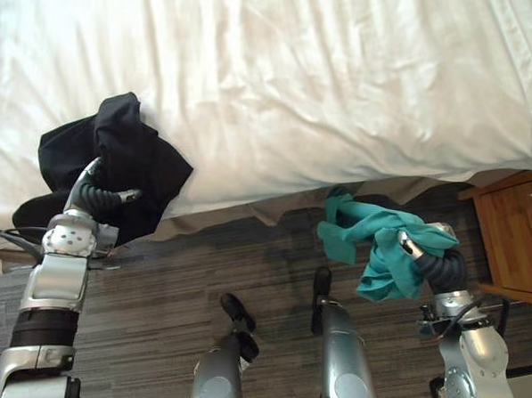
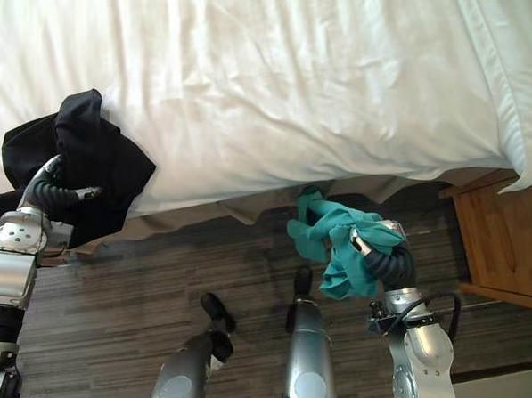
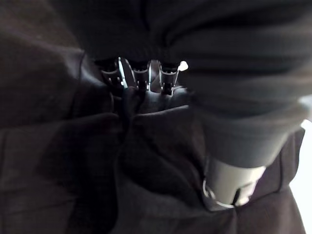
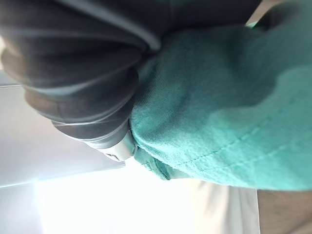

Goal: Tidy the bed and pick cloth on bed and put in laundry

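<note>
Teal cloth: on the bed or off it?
Off the bed: the teal cloth hangs bunched on the right hand above the dark floor, beside the white bed. The left hand is open against the black cloth.

I can make out no writing, label, number or sign on my feeds. The white bed (image 1: 299,76) cover is plain. So are the black cloth (image 1: 134,156) at the bed's edge, the teal cloth (image 1: 379,249) just off the bed's edge and the wooden nightstand (image 1: 514,239) beside the bed.
</note>
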Controlling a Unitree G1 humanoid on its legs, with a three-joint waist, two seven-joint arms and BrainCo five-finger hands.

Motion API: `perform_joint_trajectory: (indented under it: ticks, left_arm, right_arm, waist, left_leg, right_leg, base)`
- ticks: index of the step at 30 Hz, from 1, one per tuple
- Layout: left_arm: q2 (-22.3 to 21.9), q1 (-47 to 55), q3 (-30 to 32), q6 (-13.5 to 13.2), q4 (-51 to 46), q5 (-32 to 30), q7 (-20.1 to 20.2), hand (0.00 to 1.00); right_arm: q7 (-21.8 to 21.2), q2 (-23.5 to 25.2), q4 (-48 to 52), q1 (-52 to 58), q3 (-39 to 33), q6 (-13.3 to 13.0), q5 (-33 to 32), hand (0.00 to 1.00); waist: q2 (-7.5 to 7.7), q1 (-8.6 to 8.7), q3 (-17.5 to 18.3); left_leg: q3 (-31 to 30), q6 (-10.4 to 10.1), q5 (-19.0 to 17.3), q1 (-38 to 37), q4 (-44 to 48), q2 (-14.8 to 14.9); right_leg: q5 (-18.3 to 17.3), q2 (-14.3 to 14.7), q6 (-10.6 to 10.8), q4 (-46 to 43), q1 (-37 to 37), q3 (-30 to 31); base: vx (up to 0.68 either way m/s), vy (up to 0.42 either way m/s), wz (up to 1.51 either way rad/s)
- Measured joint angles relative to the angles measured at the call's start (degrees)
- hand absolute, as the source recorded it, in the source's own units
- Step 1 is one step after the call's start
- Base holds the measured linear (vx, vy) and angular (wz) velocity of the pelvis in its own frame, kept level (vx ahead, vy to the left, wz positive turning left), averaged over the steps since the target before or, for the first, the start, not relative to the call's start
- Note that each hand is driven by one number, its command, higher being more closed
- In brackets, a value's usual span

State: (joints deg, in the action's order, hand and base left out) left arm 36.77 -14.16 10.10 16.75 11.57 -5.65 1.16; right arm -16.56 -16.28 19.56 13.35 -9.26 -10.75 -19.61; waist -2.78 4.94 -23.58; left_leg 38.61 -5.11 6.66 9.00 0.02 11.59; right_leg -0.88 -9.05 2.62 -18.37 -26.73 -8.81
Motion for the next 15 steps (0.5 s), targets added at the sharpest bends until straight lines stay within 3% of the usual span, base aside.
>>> perform_joint_trajectory:
  ticks: [1, 2, 9, 15]
  left_arm:
    - [-0.05, -0.04, -0.43, 0.15, 0.11, -0.70, -0.07, 0.00]
    - [-0.08, -0.40, -1.30, 0.46, 0.49, -2.89, -0.06, 1.00]
    - [-0.88, -7.24, -5.60, 3.11, 9.24, -20.72, -1.83, 1.00]
    - [-2.46, -7.39, -6.32, 2.87, 15.07, -16.98, -13.63, 1.00]
  right_arm:
    - [0.01, -0.05, 0.00, 0.00, 0.00, 0.00, 0.00, 1.00]
    - [0.04, -0.28, 0.04, -0.04, 0.00, -0.01, -0.01, 1.00]
    - [0.16, -2.45, 0.00, -1.44, 0.48, -1.22, -0.05, 1.00]
    - [1.63, -4.61, -0.01, -6.02, 3.21, -3.99, -0.17, 1.00]
  waist:
    - [-0.04, 0.00, -0.02]
    - [-0.09, -0.22, -0.01]
    - [-0.70, -0.51, -0.22]
    - [-0.70, 0.16, -0.22]
  left_leg:
    - [0.02, 0.00, 0.00, 0.08, 0.04, 0.02]
    - [0.27, 0.00, 0.00, 0.24, 0.10, 0.15]
    - [1.44, 0.01, -0.05, 2.05, 0.45, 0.45]
    - [2.71, -0.18, -0.23, 1.52, 0.94, 1.13]
  right_leg:
    - [0.00, 0.00, 0.00, -0.04, -0.11, 0.03]
    - [0.00, 0.00, 0.00, -0.35, -0.63, 0.32]
    - [0.18, 0.27, 0.07, -0.25, -2.61, 1.18]
    - [1.26, 1.11, -0.02, 0.94, -2.57, 1.88]
  base:
    - [-0.01, -0.055, -0.03]
    - [-0.01, -0.047, -0.07]
    - [-0.03, -0.046, -0.07]
    - [0.01, -0.030, -0.10]
